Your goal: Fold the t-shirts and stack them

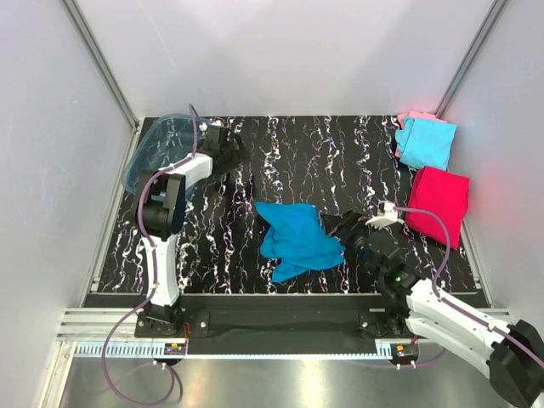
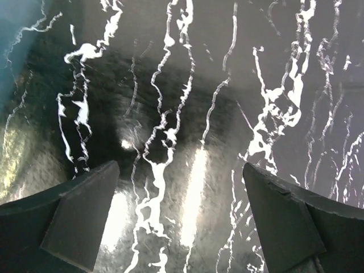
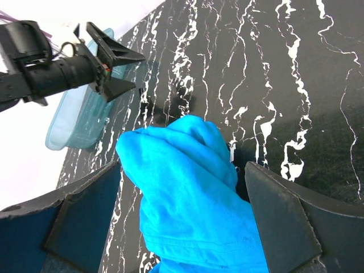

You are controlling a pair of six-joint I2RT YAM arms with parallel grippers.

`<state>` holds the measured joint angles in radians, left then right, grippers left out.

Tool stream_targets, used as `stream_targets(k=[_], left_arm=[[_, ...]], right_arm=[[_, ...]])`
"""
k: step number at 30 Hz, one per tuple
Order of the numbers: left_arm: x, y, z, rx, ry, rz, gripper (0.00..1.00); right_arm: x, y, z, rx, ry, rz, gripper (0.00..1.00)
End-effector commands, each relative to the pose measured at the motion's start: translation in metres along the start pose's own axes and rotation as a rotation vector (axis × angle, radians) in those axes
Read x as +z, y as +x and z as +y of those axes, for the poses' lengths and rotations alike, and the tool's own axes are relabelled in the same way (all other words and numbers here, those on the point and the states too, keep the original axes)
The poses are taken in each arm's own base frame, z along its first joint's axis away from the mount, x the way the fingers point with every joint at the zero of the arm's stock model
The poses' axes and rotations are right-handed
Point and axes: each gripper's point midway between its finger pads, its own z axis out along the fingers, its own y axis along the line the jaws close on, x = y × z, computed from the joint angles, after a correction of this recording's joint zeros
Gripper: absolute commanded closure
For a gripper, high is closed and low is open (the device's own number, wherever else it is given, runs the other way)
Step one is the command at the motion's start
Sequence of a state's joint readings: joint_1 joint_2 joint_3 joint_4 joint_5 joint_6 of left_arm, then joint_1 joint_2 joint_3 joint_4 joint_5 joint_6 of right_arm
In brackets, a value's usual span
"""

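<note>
A large teal-blue t-shirt (image 1: 297,240) lies crumpled on the black marbled table (image 1: 340,153), near its middle. My right gripper (image 1: 342,228) hovers at the shirt's right edge. In the right wrist view the right gripper (image 3: 182,170) is open and the shirt's bunched cloth (image 3: 193,199) lies between the wide-apart fingers, with a gap showing beside the right finger (image 3: 284,222). My left gripper (image 1: 234,153) is at the back left, away from the shirt. In its own view the left gripper (image 2: 182,216) is open over bare table. Light cyan (image 1: 427,143), pale pink (image 1: 415,116) and magenta-red (image 1: 439,204) t-shirts lie at the right.
A translucent teal tub (image 1: 149,153) stands against the left wall, just left of the left arm, and the tub (image 3: 74,119) also shows in the right wrist view. White walls close in the table on three sides. A metal rail (image 1: 255,340) runs along the near edge.
</note>
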<state>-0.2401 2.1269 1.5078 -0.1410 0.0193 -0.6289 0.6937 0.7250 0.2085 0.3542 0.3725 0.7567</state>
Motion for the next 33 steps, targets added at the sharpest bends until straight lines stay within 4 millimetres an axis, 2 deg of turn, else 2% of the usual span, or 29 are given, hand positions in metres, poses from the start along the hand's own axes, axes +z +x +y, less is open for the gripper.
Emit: stream_targets(k=[1, 2, 6, 11, 14, 16, 19, 23, 25, 28, 29, 31, 32, 33], left_arm=[[0.0, -0.029, 0.003, -0.018, -0.003, -0.029, 0.01], [-0.001, -0.038, 0.002, -0.016, -0.004, -0.041, 0.01], [-0.005, -0.056, 0.024, -0.004, -0.06, -0.049, 0.01], [-0.018, -0.093, 0.062, -0.026, -0.111, -0.092, 0.01], [-0.023, -0.108, 0.086, -0.036, -0.148, -0.098, 0.01], [-0.025, -0.112, 0.095, -0.037, -0.162, -0.099, 0.01], [-0.03, -0.132, 0.116, -0.038, -0.19, -0.118, 0.01], [-0.032, -0.14, 0.135, -0.062, -0.214, -0.113, 0.01], [-0.033, -0.142, 0.135, -0.072, -0.202, -0.113, 0.01], [-0.035, -0.142, 0.125, -0.086, -0.161, -0.109, 0.01], [-0.041, -0.148, 0.117, -0.1, -0.135, -0.132, 0.01], [-0.049, -0.149, 0.102, -0.101, -0.091, -0.142, 0.01], [-0.065, -0.161, 0.088, -0.104, -0.056, -0.184, 0.01], [-0.073, -0.163, 0.078, -0.102, -0.033, -0.194, 0.01]], right_arm=[[-0.001, -0.008, 0.006, 0.01, -0.024, -0.036, 0.03], [-0.002, -0.009, 0.006, 0.011, -0.023, -0.042, 0.03], [-0.001, -0.01, 0.004, 0.006, -0.017, -0.044, 0.03], [-0.001, -0.008, 0.004, 0.005, -0.017, -0.038, 0.03], [-0.001, -0.008, 0.003, 0.003, -0.014, -0.037, 0.03], [-0.001, -0.008, 0.003, 0.003, -0.014, -0.037, 0.03], [-0.001, -0.007, 0.003, -0.002, -0.015, -0.036, 0.03], [-0.001, -0.007, 0.004, -0.004, -0.022, -0.037, 0.03], [-0.001, -0.007, 0.005, -0.007, -0.028, -0.034, 0.03], [0.0, -0.005, 0.006, -0.009, -0.035, -0.03, 0.03], [0.0, -0.006, 0.007, -0.01, -0.038, -0.031, 0.03], [0.001, -0.005, 0.006, -0.011, -0.035, -0.028, 0.03], [0.001, -0.004, 0.006, -0.013, -0.033, -0.027, 0.03], [0.001, -0.005, 0.007, -0.013, -0.036, -0.027, 0.03]])
